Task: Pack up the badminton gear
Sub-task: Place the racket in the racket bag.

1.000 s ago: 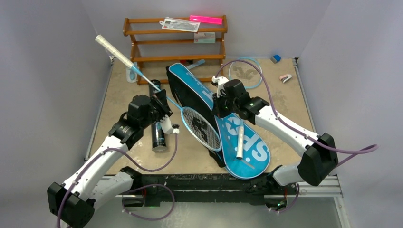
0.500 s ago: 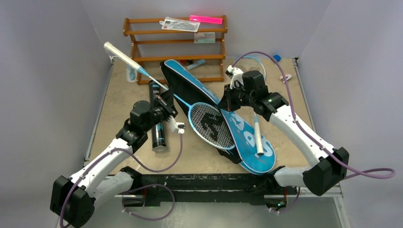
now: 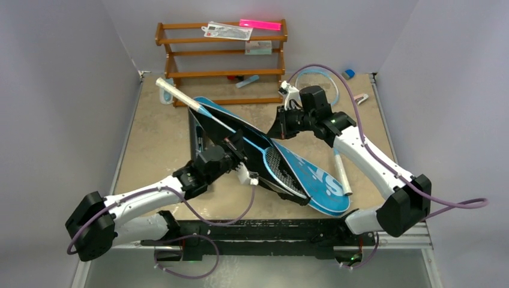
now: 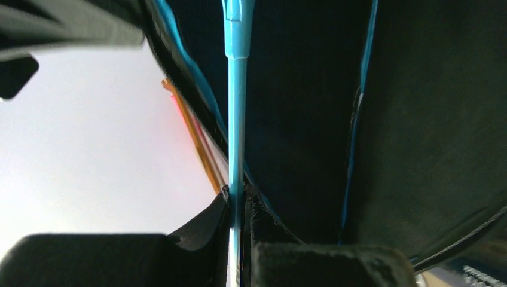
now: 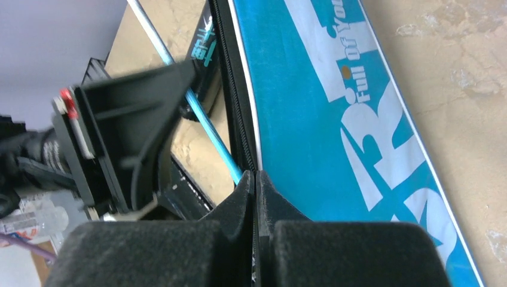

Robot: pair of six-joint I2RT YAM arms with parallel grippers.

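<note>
The blue "SPORT" bag [image 3: 312,180] lies diagonally across the table with its flap raised. My left gripper [image 3: 235,146] is shut on the light-blue shaft [image 4: 237,119] of a racket. Its white handle [image 3: 169,90] points back left and its head [image 3: 281,174] sits in the bag's mouth. My right gripper [image 3: 280,129] is shut on the bag's zipper edge [image 5: 239,107]. The second racket's handle [image 3: 341,174] rests at the bag's right edge, and its hoop [image 3: 327,81] lies behind my right arm. The black tube [image 3: 193,131] lies left of the bag, partly hidden. No shuttlecocks show.
The brown wooden rack [image 3: 222,60] stands at the back with a pink strip [image 3: 260,24] on top. A small blue bit [image 3: 349,73] and a pink bit [image 3: 360,99] lie at the back right. Grey walls close in both sides.
My left gripper moved right and nearer with the racket, so its head slid into the bag and its handle dropped lower. The bag and second racket shifted right.
</note>
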